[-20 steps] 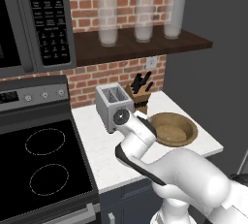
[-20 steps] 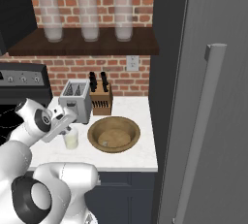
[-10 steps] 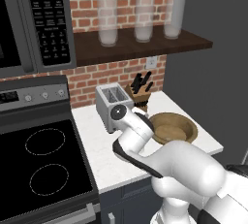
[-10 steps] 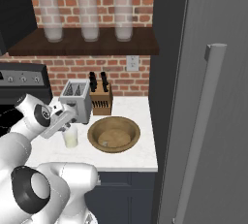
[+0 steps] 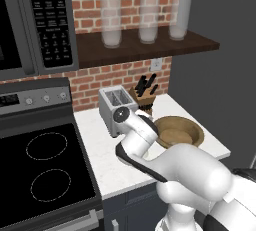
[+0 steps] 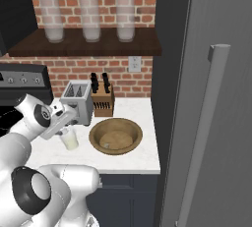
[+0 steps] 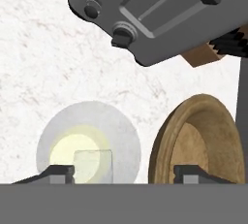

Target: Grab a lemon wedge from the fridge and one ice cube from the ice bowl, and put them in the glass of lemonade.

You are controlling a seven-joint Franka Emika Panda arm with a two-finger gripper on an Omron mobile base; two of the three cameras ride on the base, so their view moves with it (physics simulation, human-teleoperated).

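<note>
The jaws are springing apart now after being pinched shut a second ago, and the gripper is hanging spread over the glass. A pale cube is sitting in the lemonade. The glass is standing just beside the ice bowl, near the toaster.

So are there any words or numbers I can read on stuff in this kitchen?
None can be read.
microwave's button panel: rows of tiny pale marks, too small and blurred to read.
stove's control panel: knobs and a dark display, no legible marks.
toaster, knife block, fridge: no labels.
</note>
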